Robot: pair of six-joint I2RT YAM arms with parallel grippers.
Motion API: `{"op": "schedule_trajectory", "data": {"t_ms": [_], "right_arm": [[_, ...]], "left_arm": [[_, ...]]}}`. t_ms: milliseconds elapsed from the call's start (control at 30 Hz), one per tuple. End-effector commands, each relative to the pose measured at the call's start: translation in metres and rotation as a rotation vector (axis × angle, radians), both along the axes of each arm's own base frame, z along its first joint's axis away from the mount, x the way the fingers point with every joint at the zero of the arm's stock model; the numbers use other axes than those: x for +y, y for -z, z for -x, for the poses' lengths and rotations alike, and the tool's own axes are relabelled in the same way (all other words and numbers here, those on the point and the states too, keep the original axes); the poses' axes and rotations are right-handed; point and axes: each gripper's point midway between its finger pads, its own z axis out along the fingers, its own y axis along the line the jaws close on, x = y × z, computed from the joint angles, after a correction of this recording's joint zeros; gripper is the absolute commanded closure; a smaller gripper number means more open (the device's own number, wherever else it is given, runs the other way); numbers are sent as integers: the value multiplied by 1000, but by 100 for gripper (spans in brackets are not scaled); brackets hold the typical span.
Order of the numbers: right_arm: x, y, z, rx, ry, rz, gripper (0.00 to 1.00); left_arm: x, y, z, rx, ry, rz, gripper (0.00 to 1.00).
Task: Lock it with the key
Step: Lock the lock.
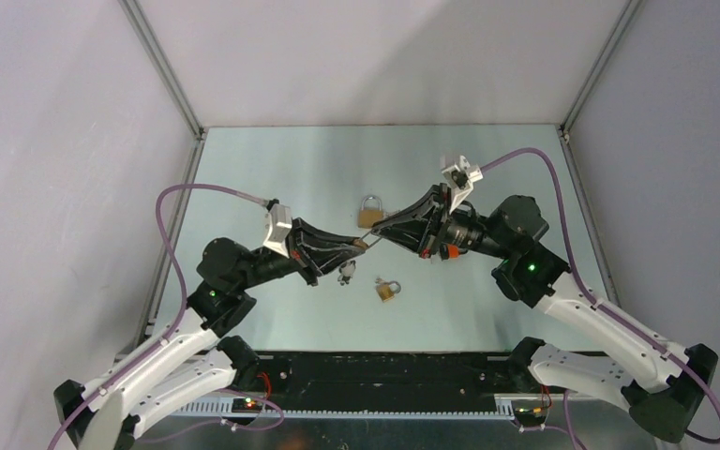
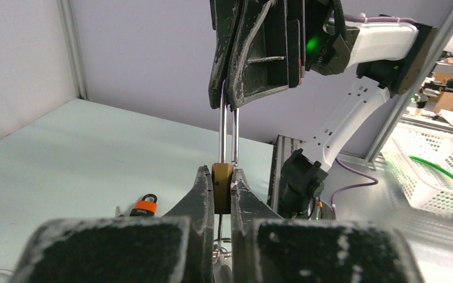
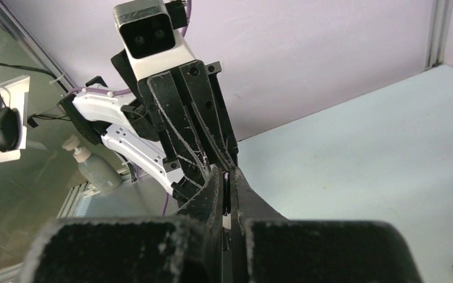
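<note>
shackle [image 2: 235,138] top hidden inside right tool [image 2: 230,105]

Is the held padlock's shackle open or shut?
Open or shut, cannot tell: the shackle runs down toward the padlock in the left gripper; whether latched, cannot tell either.

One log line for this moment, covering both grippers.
left gripper shut on padlock | right gripper shut on shackle | padlock held in air

Left white-and-black arm [image 1: 164,352] rises from the lower left of the top view, elbow bent, wrist reaching right toward centre. Right white-and-black arm [image 1: 600,319] mirrors it from the lower right, reaching left. Left black two-finger gripper [image 1: 360,245] and right black two-finger gripper [image 1: 376,233] meet tip to tip at centre frame. Left jaws are closed on the body of a small brass padlock [image 2: 222,190]. Right jaws are pinched on its shackle.
</note>
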Motion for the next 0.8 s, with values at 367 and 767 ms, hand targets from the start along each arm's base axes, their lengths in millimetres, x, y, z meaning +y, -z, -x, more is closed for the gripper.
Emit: {"op": "schedule_trajectory", "data": {"t_ms": [367, 767], "right_arm": [[25, 32, 6, -172, -23, 52, 100], [42, 73, 31, -237, -158, 115, 100]], "left_arm": [[-1, -22, 49, -85, 243, 10, 100], [0, -29, 47, -127, 223, 26, 100]]}}
